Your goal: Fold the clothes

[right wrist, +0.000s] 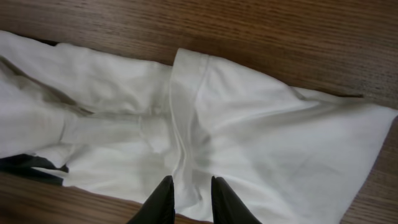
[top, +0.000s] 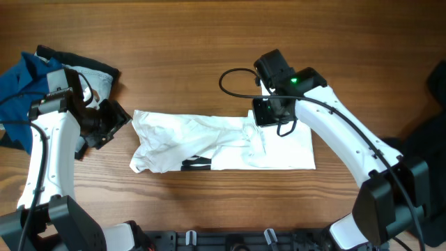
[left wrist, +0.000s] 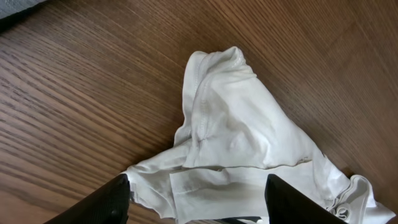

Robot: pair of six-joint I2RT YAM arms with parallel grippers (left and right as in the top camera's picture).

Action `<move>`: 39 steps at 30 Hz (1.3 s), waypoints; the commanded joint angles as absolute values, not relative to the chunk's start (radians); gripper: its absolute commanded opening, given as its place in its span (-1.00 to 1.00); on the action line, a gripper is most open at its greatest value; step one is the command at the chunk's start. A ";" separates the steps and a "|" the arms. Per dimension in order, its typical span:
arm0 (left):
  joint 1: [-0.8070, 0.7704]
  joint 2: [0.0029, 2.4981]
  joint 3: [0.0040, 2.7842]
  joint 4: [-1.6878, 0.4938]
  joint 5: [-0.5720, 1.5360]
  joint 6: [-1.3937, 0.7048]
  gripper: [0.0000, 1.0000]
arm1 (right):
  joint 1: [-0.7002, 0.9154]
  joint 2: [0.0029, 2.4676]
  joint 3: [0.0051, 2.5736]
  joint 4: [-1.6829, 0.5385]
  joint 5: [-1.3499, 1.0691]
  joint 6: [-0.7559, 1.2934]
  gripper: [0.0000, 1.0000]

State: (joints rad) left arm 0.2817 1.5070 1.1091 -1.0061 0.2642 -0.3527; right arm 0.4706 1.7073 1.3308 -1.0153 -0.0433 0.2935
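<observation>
The white T-shirt [top: 223, 143] lies crumpled in a long band across the table's middle, with a bit of its black print [top: 197, 164] showing at the front edge. My right gripper [top: 263, 122] is over its back edge, right of centre. In the right wrist view the fingers [right wrist: 189, 199] are nearly shut, with a raised ridge of the shirt [right wrist: 249, 124] between them. My left gripper [top: 111, 124] hovers just off the shirt's left end. It is part open and empty [left wrist: 196, 199], with the bunched shirt end [left wrist: 242, 124] ahead of it.
A pile of other clothes, blue [top: 17, 84], pale grey [top: 97, 80] and black, lies at the back left behind my left arm. A dark garment [top: 425, 139] lies at the right edge. The wooden table [top: 181, 42] is bare behind the shirt.
</observation>
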 commanded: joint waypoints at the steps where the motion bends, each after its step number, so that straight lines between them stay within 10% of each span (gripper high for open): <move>1: 0.277 1.506 1.114 -1.006 0.280 -0.344 0.40 | 0.472 1.747 1.261 -0.995 0.034 0.363 -0.65; 18: 0.277 1.506 1.114 -1.003 0.280 -0.344 0.40 | 0.608 1.870 1.171 -0.790 -0.259 0.116 -0.66; 24: 0.276 1.506 1.106 -1.020 0.280 -0.271 0.50 | 0.605 1.743 1.317 -0.937 -0.160 0.133 -0.48; 27: 0.250 1.516 1.052 -0.991 0.280 -0.211 0.64 | 0.583 1.638 1.354 -0.929 -0.147 0.152 0.12; 39: 0.043 1.782 0.928 -0.764 0.242 -0.164 0.75 | 0.426 1.607 1.347 -1.030 -0.033 0.342 0.23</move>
